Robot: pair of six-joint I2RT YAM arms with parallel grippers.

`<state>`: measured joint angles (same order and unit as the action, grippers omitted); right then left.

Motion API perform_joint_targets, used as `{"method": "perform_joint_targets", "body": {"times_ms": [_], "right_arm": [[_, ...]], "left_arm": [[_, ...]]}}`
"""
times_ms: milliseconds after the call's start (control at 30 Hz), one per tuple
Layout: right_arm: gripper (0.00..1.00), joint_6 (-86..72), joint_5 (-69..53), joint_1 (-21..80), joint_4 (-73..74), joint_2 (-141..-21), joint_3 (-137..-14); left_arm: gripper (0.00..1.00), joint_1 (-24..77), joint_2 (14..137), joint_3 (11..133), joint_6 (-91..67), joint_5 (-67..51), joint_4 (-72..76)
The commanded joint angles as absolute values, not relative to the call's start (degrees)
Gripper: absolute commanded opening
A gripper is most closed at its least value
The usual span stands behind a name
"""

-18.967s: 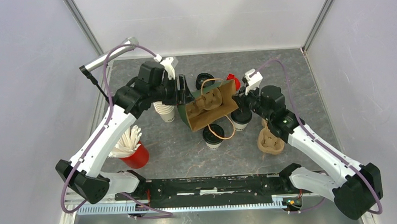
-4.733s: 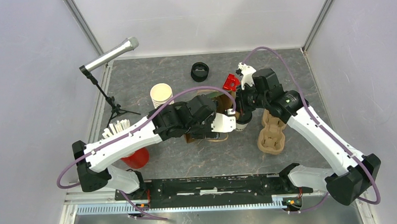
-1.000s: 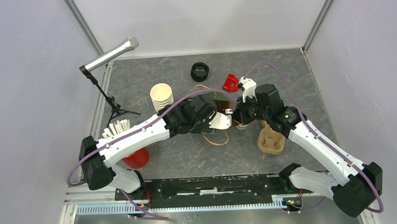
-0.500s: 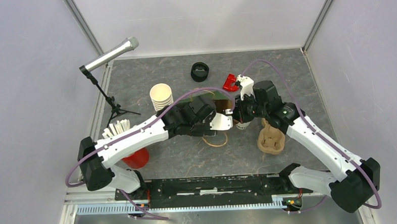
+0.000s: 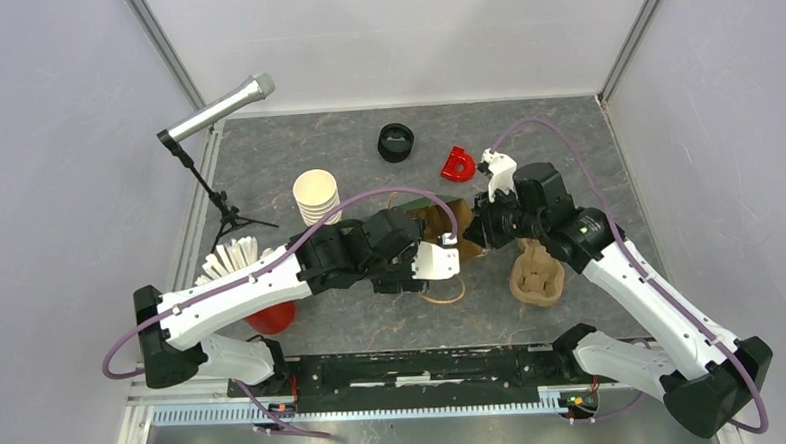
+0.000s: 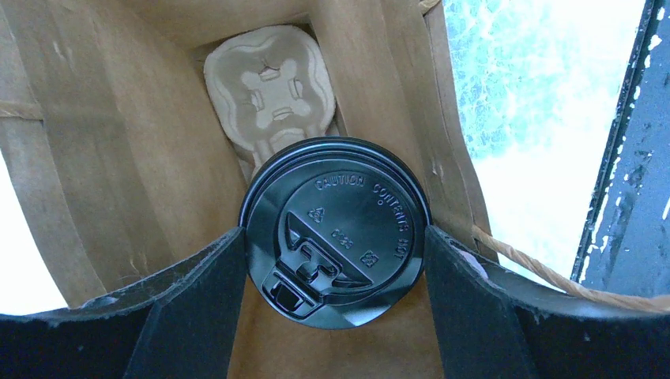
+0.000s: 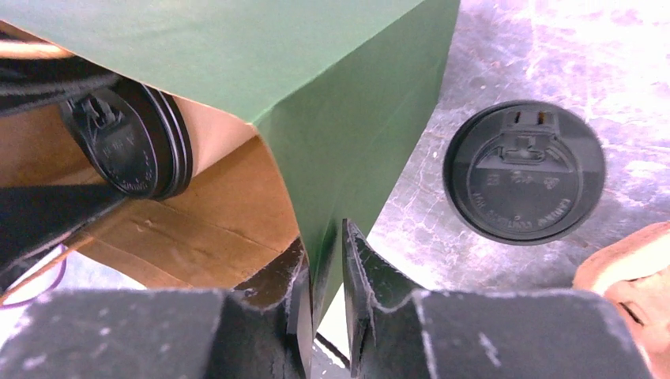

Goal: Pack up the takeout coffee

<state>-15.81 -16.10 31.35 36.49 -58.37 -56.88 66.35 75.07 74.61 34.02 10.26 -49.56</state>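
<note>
— Two lidded cups: where are they?
— The first cup [image 6: 336, 229] is inside the bag [image 6: 158, 158]. The left gripper [image 6: 336, 237] has it clamped, one finger pressed on each side of the black lid. Deeper in the bag, past the lid, sits the inner carrier [image 6: 269, 87].
— And the second cup [image 7: 524, 171]?
— Outside the bag, standing on the table just beside its green outer wall, with nothing touching it.
— What about the right gripper [image 7: 325, 253]?
— It is at the bag's mouth, with the edge of the green wall running between its fingers. They are close together, with only a narrow gap. Whether they pinch the paper or merely flank it, I cannot tell.
— Anything else around the bag?
— A spare carrier [image 5: 535, 276] lies on the table to the bag's right, near the second cup. A cup stack [image 5: 316, 195] stands to the bag's left, and a red cup [image 5: 270, 312] of white sticks is farther left, nearer the arm bases. Behind the bag are a black ring [image 5: 396, 142] and a red piece [image 5: 458, 164], both well apart from it
</note>
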Motion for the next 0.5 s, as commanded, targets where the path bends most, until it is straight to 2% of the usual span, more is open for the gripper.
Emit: {"method": "perform_joint_targets", "body": {"times_ms": [0, 133, 267, 367, 467], "right_arm": [[0.24, -16.8, -12.0, 31.4, 36.4, -57.6, -61.1], [0.33, -17.1, -11.7, 31.4, 35.5, -57.9, -60.8], [0.32, -17.1, -10.6, 31.4, 33.5, -57.9, -60.5], [0.26, -16.8, -9.7, 31.4, 32.0, -58.0, -60.3], [0.29, -16.1, -9.7, 31.4, 27.5, -56.3, -57.9]], "left_arm": [[0.42, 66.6, 73.6, 74.4, 31.1, 9.7, -49.7], [0.42, 66.7, 73.6, 74.4, 31.6, 10.2, -49.6], [0.41, 66.7, 74.1, 73.8, 31.0, 10.1, -49.6], [0.41, 66.7, 74.0, 73.6, 30.4, 9.7, -49.3], [0.41, 66.8, 73.6, 72.8, 30.0, 9.2, -47.8]]}}
